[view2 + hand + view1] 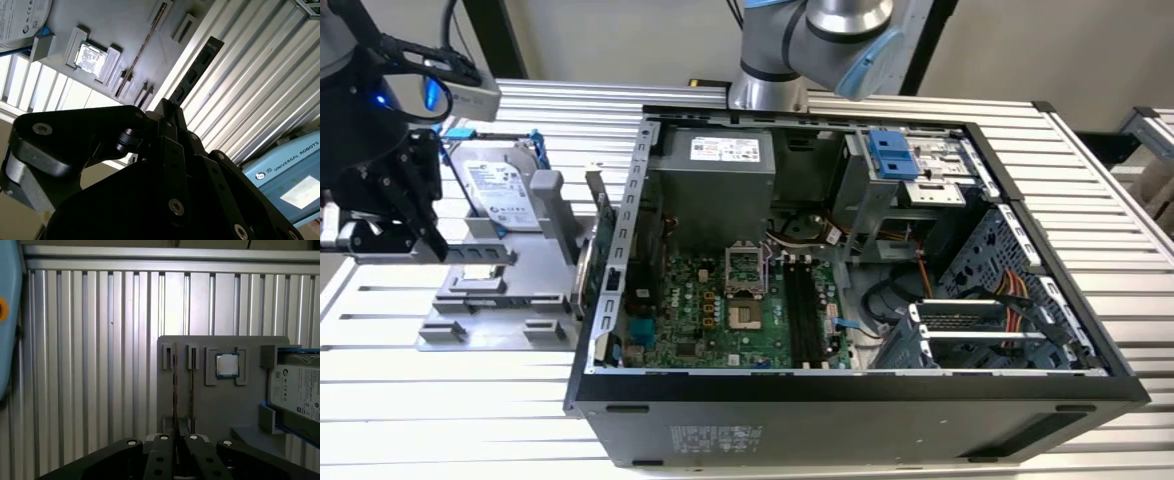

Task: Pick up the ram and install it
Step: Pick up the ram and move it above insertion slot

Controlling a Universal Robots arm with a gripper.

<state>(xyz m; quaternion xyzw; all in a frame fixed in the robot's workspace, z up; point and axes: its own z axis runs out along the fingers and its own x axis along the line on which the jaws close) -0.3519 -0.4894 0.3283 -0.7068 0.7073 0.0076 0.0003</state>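
Black claw links loom closest in both wrist views, and the fingers are pinched tight together on the ram. It's a dark, narrow stick poking straight out from the tips. In the second wrist view it shows against the slatted metal table, just beside the gray holder.

In the first wrist view the claw lines up with the ram, seen edge-on as a thin line. A second stick stands in its slot on the holder right beside it. Further along that holder sits the square silver processor, and past it the hard drive in its blue bracket.

Over to the exterior view: the claw hangs at the far left, by the holder with the hard drive propped on it. The open computer case lies well apart, to the exterior view's right. Its green motherboard is exposed, and so are the black memory slots.
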